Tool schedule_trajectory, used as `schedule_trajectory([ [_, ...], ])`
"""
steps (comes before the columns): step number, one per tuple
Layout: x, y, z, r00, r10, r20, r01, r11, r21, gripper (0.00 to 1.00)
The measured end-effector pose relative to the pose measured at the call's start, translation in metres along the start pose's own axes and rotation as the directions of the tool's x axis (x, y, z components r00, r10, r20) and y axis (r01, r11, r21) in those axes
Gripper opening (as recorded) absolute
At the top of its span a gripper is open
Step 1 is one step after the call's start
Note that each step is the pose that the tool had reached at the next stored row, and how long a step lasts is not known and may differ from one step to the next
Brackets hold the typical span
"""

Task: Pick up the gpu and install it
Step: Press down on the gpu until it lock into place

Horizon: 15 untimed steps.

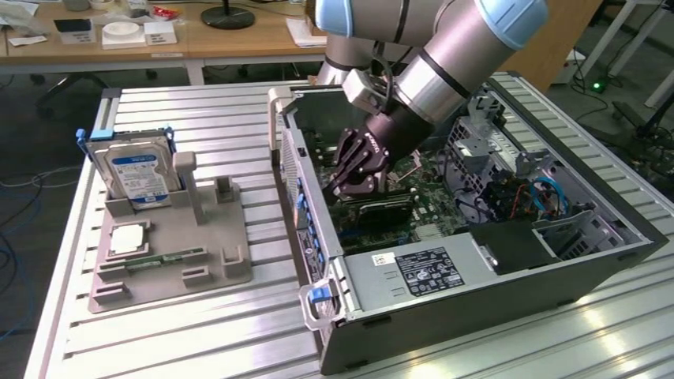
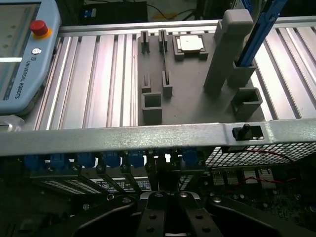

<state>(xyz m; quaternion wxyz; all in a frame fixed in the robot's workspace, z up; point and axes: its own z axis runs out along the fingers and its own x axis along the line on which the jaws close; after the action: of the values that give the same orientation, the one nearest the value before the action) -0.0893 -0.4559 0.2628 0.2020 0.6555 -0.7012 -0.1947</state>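
GPU card, a thin dark circuit board (image 1: 377, 204), sits low inside the open grey computer case (image 1: 506, 268), apparently at or in its motherboard slot, directly beneath the black gripper (image 1: 353, 183), whose fingers are closed; whether they grip the card cannot be told. Installation looks far along, though full seating is unconfirmed. Beside the case, a grey holder tray (image 1: 226, 264) carries a silver hard drive with blue-white label (image 1: 137, 174) on the ribbed aluminium table (image 1: 211, 332); wooden desks stand behind.
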Motion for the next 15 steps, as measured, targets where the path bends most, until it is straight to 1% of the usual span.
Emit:
schedule_trajectory([
  [3,-0.0001,-0.0017,-0.0017,1.0,-0.003,0.0045,0.003,1.0,-0.0013,0.1],
  [6,-0.0003,-0.0037,-0.0052,1.0,-0.005,0.0074,0.005,1.0,-0.0029,0.1],
  [10,-0.0004,-0.0024,-0.0072,1.0,-0.005,0.0081,0.005,1.0,-0.0066,0.1],
  [13,-0.0003,-0.0001,-0.0057,1.0,-0.005,0.0081,0.006,1.0,-0.0075,0.1],
  [15,-0.0002,0.0008,-0.0053,1.0,-0.005,0.0077,0.005,0.9999,-0.0098,0.1],
])
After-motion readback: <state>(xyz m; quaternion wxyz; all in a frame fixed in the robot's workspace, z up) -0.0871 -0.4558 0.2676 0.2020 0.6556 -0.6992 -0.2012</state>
